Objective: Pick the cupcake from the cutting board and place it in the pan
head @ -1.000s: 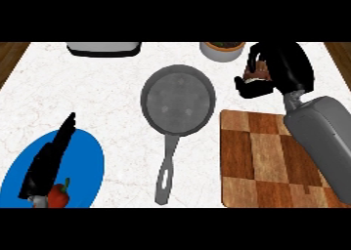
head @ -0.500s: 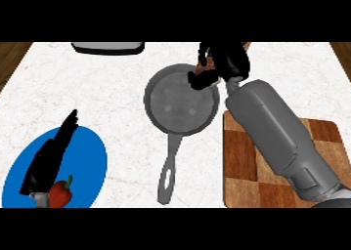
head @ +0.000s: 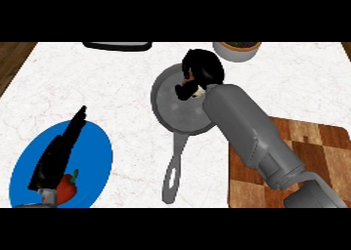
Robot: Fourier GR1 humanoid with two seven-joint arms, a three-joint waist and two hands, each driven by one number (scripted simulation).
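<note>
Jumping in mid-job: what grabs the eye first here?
The right hand, curled above the grey pan at centre, a pale bit that may be the cupcake showing beneath it; its forearm crosses the cutting board at right. At lower left, the open left hand lies across a blue plate.

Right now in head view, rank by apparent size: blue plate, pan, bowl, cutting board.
Largest: blue plate and cutting board, alike, board partly hidden by the right forearm.
Then pan.
Smallest: bowl.
</note>
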